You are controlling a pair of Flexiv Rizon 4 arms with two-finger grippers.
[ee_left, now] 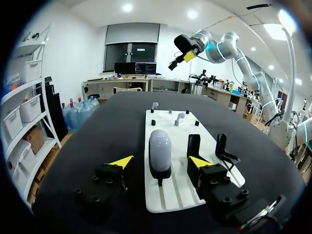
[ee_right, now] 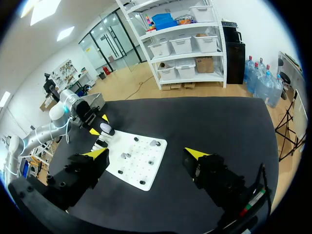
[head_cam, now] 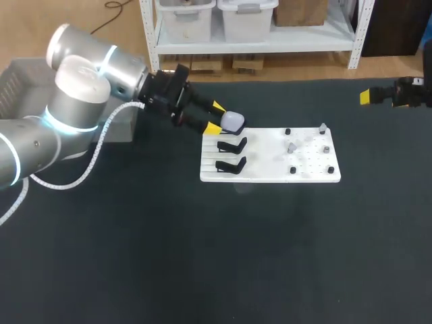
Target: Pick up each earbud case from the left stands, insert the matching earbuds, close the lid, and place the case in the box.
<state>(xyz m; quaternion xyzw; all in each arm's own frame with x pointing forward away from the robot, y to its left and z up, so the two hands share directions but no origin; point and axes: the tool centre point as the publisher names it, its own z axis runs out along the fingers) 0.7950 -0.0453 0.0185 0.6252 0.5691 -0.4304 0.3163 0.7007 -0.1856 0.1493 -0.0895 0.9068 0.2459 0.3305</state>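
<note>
Black tabletop point(head_cam: 202, 256). Left fingers point(ee_left: 122, 162) apart, flanking case point(ee_left: 160, 145) on its stand point(ee_left: 160, 174), no grip yet. Right fingers point(ee_right: 195, 154) apart, off aside. Insertion, closing, boxing seemingly all remain.

The earbud case point(ee_left: 160, 146) is smooth pale plastic with a soft gloss. The stands point(head_cam: 233, 145) are black plastic, faintly shiny. The board point(head_cam: 270, 172) under them looks like matt white plastic. The table point(head_cam: 202, 256) covering is black and matt, probably cloth. The left arm point(head_cam: 74, 94) has a satin silver shell. The left gripper point(head_cam: 215, 117) is matt black with yellow tips.
</note>
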